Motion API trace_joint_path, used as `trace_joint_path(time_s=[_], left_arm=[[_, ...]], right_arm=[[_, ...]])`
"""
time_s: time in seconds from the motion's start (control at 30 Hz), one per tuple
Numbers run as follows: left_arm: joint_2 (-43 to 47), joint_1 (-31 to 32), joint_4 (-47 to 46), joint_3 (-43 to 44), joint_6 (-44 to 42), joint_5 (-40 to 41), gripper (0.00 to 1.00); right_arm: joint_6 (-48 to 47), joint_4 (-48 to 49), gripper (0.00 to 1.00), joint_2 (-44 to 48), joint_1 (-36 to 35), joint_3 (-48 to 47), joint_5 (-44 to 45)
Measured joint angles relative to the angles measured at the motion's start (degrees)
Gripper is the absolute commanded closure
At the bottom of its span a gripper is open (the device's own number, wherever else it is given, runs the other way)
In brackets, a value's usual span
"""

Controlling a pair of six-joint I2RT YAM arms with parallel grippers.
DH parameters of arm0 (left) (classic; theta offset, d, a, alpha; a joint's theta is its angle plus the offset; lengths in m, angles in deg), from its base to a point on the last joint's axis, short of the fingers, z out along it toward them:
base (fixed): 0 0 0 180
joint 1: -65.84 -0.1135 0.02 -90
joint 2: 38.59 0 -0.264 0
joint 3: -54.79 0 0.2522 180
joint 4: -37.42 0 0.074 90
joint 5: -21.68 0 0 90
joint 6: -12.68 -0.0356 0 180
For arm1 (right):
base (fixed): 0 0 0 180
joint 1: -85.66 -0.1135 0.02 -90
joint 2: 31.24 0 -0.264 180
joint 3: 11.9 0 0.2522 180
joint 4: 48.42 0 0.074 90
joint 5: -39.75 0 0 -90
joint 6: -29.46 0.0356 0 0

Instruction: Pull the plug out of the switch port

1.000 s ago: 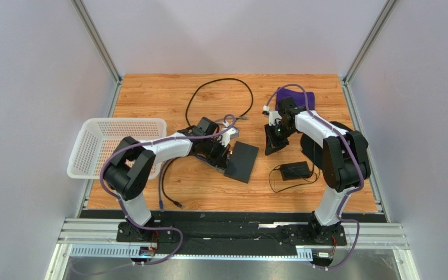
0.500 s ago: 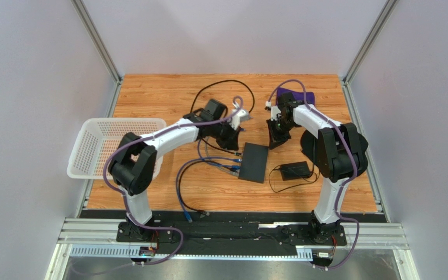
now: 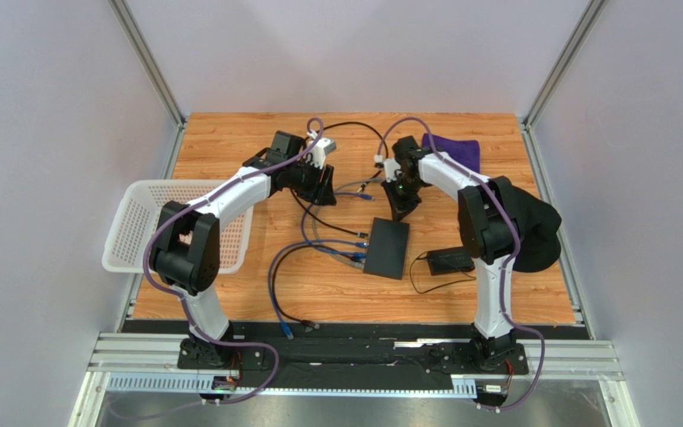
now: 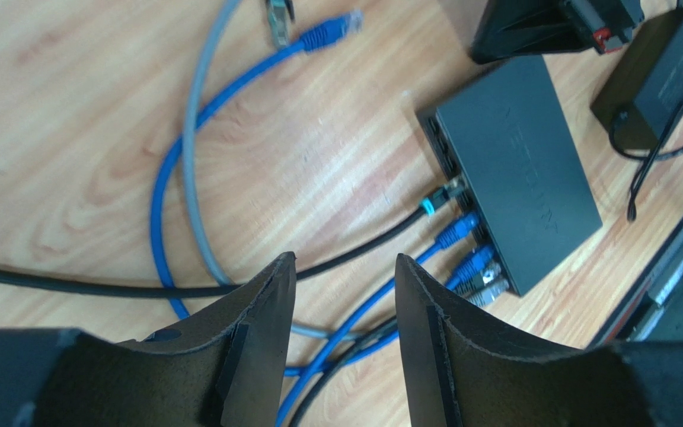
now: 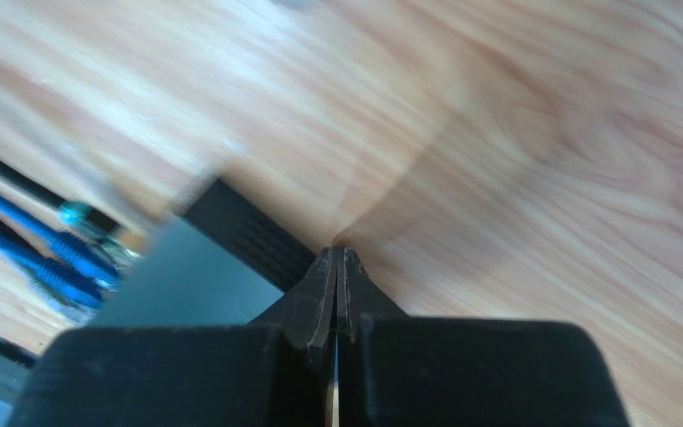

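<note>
Switch [image 3: 386,247], mid-table, long axis far-to-near, plugs [image 4: 461,229] on its side toward the table's left edge; left gripper [image 4: 343,267], parted and empty, lies far-left of them; right gripper [image 5: 336,253], pinched empty, seemingly nearer, at its far end.

The left claw [image 4: 343,262] hangs parted, holding nothing. The right claw [image 5: 337,253] points downward, pinched fully together on nothing.
</note>
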State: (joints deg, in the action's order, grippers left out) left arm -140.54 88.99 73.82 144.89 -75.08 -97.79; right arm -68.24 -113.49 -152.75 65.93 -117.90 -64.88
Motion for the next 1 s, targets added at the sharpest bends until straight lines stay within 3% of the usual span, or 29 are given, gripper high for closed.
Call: trace_joint_path(time_s=[0.2,0.37,0.4,0.47,0.5,0.53,0.6,0.77,0.9,1.0], left_arm=[[0.5,0.0,-0.8,-5.2,0.7,-1.6,0.47],[0.7,0.0,-0.8,-7.7,0.9,-2.5,0.48],[0.7,0.0,-1.1,-7.7,0.9,-2.8,0.48],[0.6,0.0,-1.7,-7.6,0.9,-4.1,0.49],[0.5,0.0,-1.9,-7.5,0.9,-4.9,0.5],[0.2,0.0,-1.9,-7.2,0.9,-5.7,0.53],[-1.6,0.0,-1.8,-4.9,0.7,-8.2,0.55],[-11.3,0.0,0.3,6.6,-0.2,-13.8,0.54],[-18.1,0.0,2.6,12.5,-0.2,-17.4,0.5],[-20.7,0.0,3.8,13.5,0.1,-19.3,0.41]], right_arm=[[-1.4,0.1,1.0,-0.2,-7.2,-4.8,-1.5],[-1.6,0.6,1.0,0.7,-7.7,-6.8,-0.7],[-1.6,0.7,0.97,1.2,-7.0,-6.7,-0.5],[-1.3,0.7,0.77,3.7,-4.9,-5.4,-0.2],[-1.1,0.6,0.48,5.5,-3.5,-4.4,-0.3],[-0.9,0.5,0.41,7.4,-2.1,-3.3,-0.4],[-1.0,-1.3,0.34,11.5,0.6,-1.3,-1.3],[-2.0,-4.2,0.25,14.5,2.1,4.2,-4.2],[-1.6,-6.1,0.2,13.2,0.9,10.6,-7.8],[-1.1,-6.8,0.19,12.7,0.7,11.9,-10.1]])
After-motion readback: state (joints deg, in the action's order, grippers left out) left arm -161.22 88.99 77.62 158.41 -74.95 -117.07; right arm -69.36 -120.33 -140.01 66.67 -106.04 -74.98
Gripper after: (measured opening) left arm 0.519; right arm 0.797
